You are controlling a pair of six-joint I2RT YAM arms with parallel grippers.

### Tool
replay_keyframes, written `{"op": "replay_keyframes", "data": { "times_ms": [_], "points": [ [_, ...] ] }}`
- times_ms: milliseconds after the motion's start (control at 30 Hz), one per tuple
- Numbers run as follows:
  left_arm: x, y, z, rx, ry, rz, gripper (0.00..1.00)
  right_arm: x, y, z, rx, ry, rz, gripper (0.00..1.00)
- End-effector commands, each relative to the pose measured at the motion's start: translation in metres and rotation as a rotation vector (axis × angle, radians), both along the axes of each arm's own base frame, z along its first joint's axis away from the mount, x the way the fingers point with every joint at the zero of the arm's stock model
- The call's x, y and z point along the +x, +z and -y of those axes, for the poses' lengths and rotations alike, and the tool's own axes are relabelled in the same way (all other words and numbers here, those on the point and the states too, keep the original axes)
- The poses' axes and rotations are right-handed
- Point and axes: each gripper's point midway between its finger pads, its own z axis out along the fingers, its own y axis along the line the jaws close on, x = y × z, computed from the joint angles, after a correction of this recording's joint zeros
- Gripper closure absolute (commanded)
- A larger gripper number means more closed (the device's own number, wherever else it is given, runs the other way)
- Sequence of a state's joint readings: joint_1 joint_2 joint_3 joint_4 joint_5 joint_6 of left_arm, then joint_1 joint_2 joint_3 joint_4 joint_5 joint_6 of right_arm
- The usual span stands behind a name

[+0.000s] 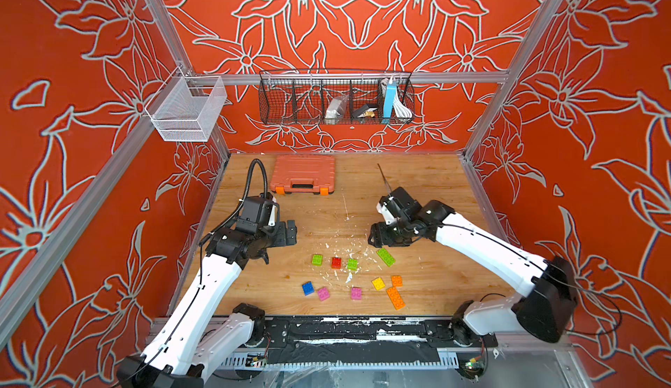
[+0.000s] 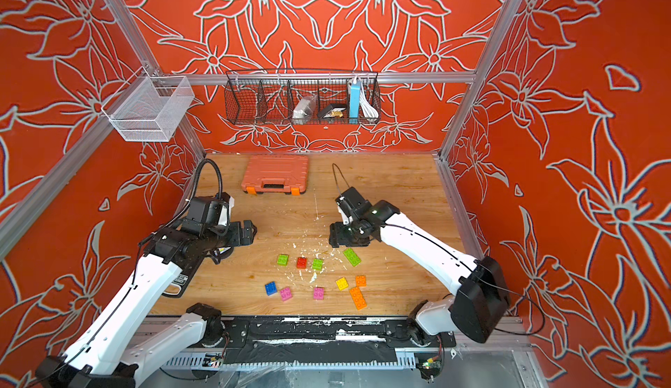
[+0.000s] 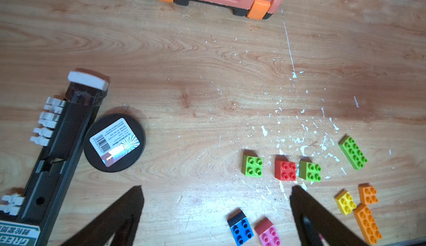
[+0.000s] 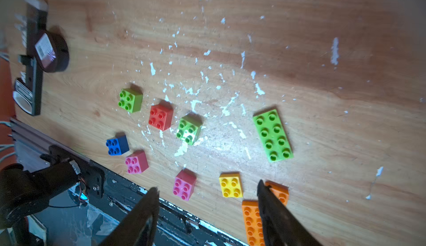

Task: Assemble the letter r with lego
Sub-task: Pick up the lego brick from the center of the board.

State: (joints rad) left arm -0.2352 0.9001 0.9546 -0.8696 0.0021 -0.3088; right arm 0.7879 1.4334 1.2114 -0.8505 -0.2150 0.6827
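While both arms lean in from the near edge of the wooden table (image 1: pixel 435 186), none of the lego bricks (image 4: pixel 160 117) is held. The left arm (image 1: pixel 203 295) rises from its base, bends at the elbow, and its left gripper (image 1: pixel 289 232) points across toward the middle, the jaws spread wide with nothing between them. The right arm (image 1: pixel 490 251) folds at a high elbow and slopes down toward the centre. The right gripper (image 1: pixel 375 236) hangs near the long green brick (image 1: pixel 385 257), on its far side, with the jaws apart and empty.

All bricks lie flat, studs up, not joined:
- A green brick (image 1: pixel 317 259), a red brick (image 1: pixel 336 262) and a second green brick (image 1: pixel 352 264) make one row.
- A blue brick (image 1: pixel 308 288), a pink brick (image 1: pixel 323 293) and a second pink brick (image 1: pixel 356 293) lie nearer the front.
- A yellow brick (image 1: pixel 378 283), a small orange brick (image 1: pixel 396 280) and a long orange brick (image 1: pixel 395 297) lie close together.

An orange toolbox (image 1: pixel 303 173) stands at the far side.
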Motion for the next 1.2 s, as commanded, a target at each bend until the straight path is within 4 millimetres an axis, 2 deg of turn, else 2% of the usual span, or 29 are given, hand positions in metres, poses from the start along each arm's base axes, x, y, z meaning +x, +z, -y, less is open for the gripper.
{"op": "replay_keyframes", "data": {
  "times_ms": [0,167,300,400,533,867,1167],
  "points": [
    [-0.018,0.009,0.001,-0.057,0.026,0.018,0.0,-0.012,-0.005,-0.035,-0.064,0.032,-0.047,0.3],
    [-0.027,0.011,-0.005,-0.072,0.065,0.051,0.01,-0.017,-0.02,-0.085,-0.063,0.017,-0.064,0.34],
    [-0.033,0.007,-0.008,-0.104,0.098,0.094,0.0,-0.019,-0.038,-0.105,-0.135,0.026,-0.075,0.34],
    [-0.038,0.012,-0.01,-0.12,0.103,0.148,0.01,-0.021,-0.05,-0.118,-0.186,0.037,-0.08,0.33],
    [-0.042,0.018,-0.016,-0.114,0.118,0.209,0.01,-0.018,-0.067,-0.12,-0.212,-0.022,-0.095,0.36],
    [-0.041,0.019,-0.018,-0.096,0.102,0.249,0.01,-0.015,-0.095,-0.113,-0.321,-0.079,-0.124,0.48],
    [-0.042,0.021,-0.016,-0.098,0.086,0.268,0.0,-0.016,-0.113,-0.113,-0.353,-0.102,-0.151,0.5]
  ]
}}
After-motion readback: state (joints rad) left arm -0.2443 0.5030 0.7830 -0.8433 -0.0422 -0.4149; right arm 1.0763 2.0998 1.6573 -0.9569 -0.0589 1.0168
